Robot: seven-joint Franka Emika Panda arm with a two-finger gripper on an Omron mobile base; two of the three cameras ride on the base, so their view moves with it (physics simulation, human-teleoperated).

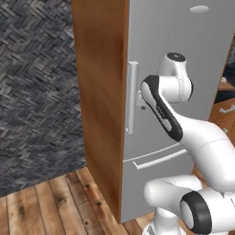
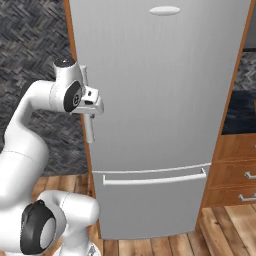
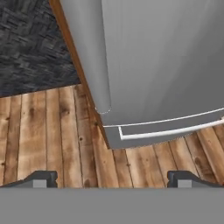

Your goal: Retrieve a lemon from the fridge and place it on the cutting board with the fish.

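Fridge [image 2: 160, 110] shut, silver-grey door closed flush, wood-brown side panel [image 1: 98, 101] on its hinge-opposite edge. Vertical cylindrical handle [image 1: 132, 97] near the door's left edge; lower drawer bar handle [image 2: 155, 178] below it. Gripper [image 2: 95, 106] right at the vertical handle, about mid-height, jaws spread wide and released, nothing between them yet. Hand view looking down along the handle, handle's lower end just ahead and between the two fingertips [image 3: 41, 178], wooden floor [image 3: 48, 131] beneath.

Lemon not visible, judged to sit inside the closed fridge. Cutting board and fish not in sight either. Task barely begun: door-opening step in hand.

Risks from here:
- Closing the jaws off-centre: round handle likely to slip out sideways, leaving an empty pinch.
- Hard to tell from the base views whether the handle actually sits between the jaws or just beside them; a close without that check could clamp on air or knock the door face.
- Pulling straight back instead of along the door's arc: grip twists off the handle or arm strains.
- Elbow close to the door front; swinging door may hit the arm or base.
- Grabbing too low, toward the drawer bar handle, would open the wrong compartment.
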